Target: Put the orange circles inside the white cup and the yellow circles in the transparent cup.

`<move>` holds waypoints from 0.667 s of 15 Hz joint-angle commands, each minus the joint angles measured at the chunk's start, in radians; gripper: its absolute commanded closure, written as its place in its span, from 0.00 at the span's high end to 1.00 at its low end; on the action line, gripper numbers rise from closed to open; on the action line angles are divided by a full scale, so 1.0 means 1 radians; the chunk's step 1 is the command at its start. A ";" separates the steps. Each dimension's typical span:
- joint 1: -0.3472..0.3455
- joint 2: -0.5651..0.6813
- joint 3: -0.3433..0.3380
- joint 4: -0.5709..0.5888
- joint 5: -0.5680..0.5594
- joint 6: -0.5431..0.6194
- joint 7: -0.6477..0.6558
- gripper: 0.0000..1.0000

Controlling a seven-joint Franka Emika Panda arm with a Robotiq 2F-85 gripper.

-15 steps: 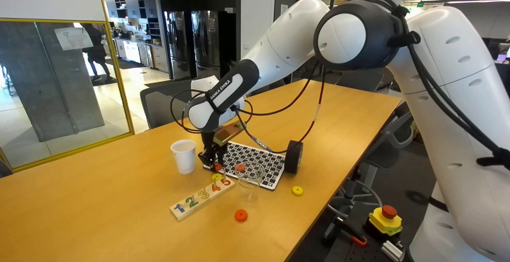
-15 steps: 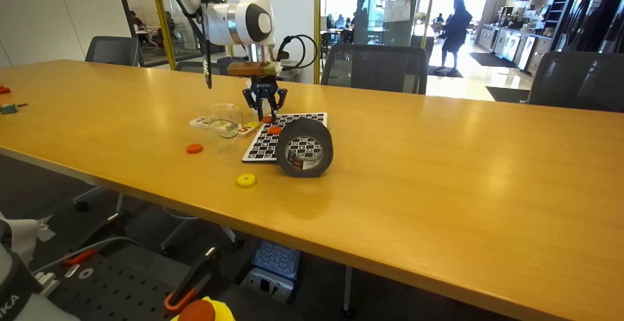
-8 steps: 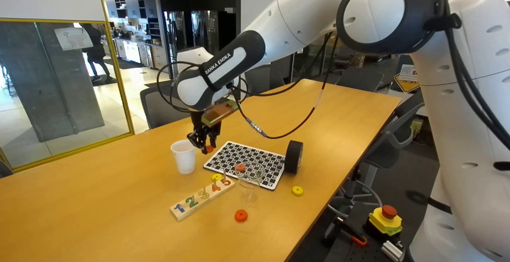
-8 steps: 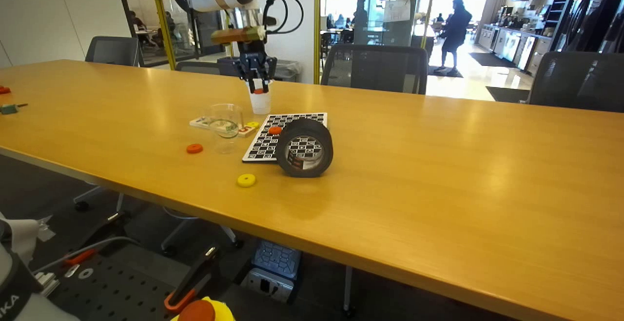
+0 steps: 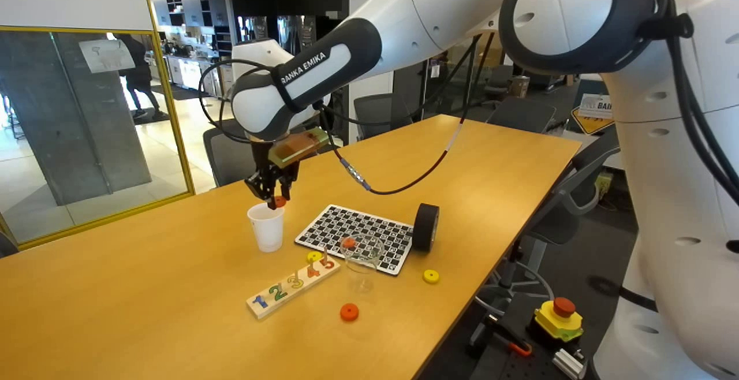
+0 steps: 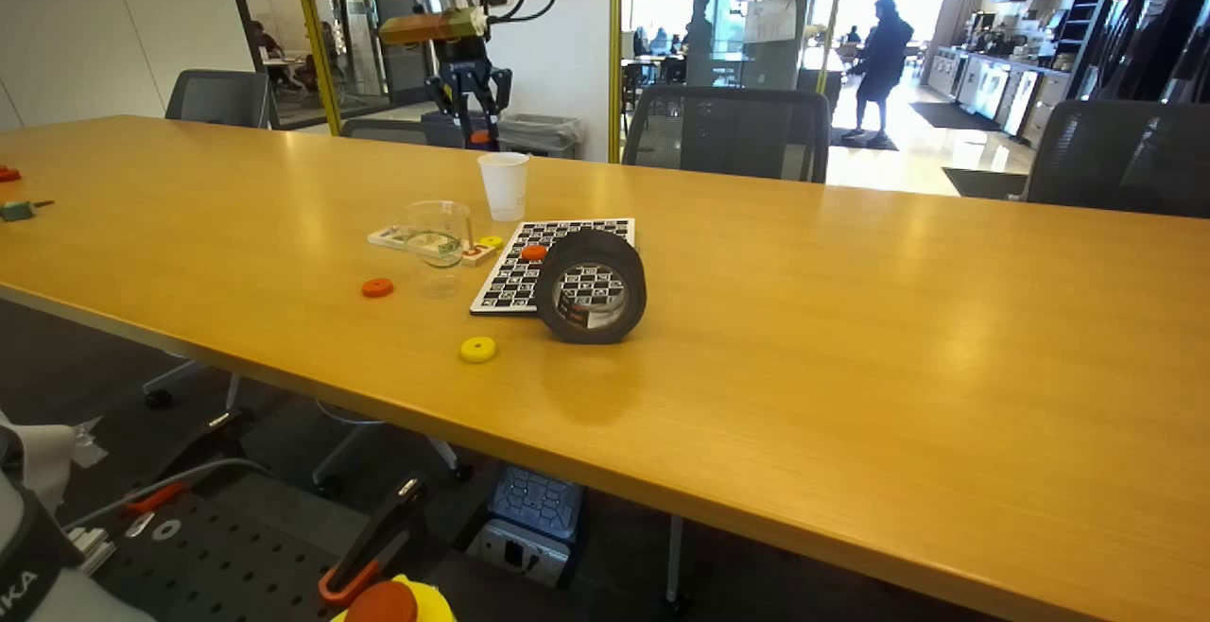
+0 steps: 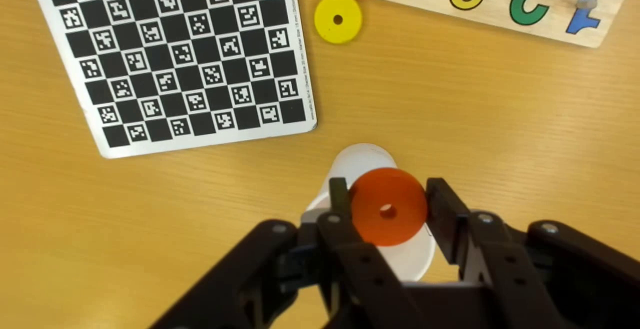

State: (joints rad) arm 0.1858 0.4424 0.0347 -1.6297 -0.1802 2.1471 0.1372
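My gripper (image 7: 387, 204) is shut on an orange disc (image 7: 390, 184), fingers on either side of it. In the wrist view the disc lies over the white cup (image 7: 362, 161), partly covering its mouth. In both exterior views the white cup (image 5: 268, 233) (image 6: 506, 189) stands upright, with gripper and disc just above rim height. Another orange disc (image 6: 533, 252) lies on the checkered board, and one (image 5: 349, 312) lies on the table. A yellow disc (image 7: 338, 4) lies between the boards; another yellow disc (image 5: 430, 276) lies near the table edge. The transparent cup (image 6: 438, 234) stands upright.
The checkered board (image 5: 332, 224) lies flat beside the white cup. A wooden number board (image 5: 283, 299) with pegs lies in front. A black tape roll (image 6: 631, 286) stands on edge at the checkered board. A red item (image 6: 8, 174) and a green item (image 6: 17, 212) lie farther along the table.
My gripper has lifted the orange disc from beside the checkered board's corner and carried it up and across to the white cup. The other discs and both cups have not moved.
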 commanded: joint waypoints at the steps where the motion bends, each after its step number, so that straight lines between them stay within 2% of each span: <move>1: -0.013 0.083 0.005 0.107 0.013 -0.008 -0.017 0.23; 10: -0.042 0.223 0.003 0.275 0.036 -0.025 -0.051 0.23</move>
State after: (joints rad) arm 0.1499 0.6246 0.0341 -1.4413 -0.1689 2.1468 0.1146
